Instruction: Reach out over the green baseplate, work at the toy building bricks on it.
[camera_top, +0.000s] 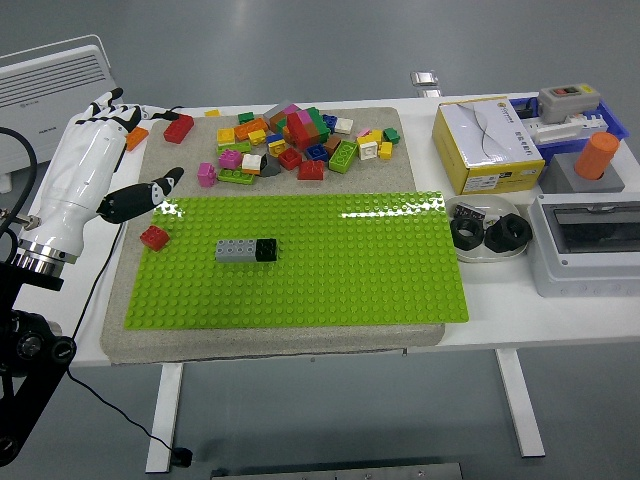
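The green baseplate (330, 260) lies on a grey mat in the middle of the table. A grey brick (236, 250) joined to a black brick (266, 250) sits on the plate's left half. A small red brick (154, 237) rests at the plate's left edge. My left hand (115, 150), white with black fingertips, is raised at the far left, off the plate, with its fingers spread and nothing in it. The thumb (150, 191) points toward the plate. The right arm is out of view.
A heap of loose coloured bricks (290, 140) lies on the mat behind the plate. A yellow and white box (485, 143), a dish with black nuts (488, 232) and a grey switch box (590, 243) stand on the right. A white heater (55, 75) is at the far left.
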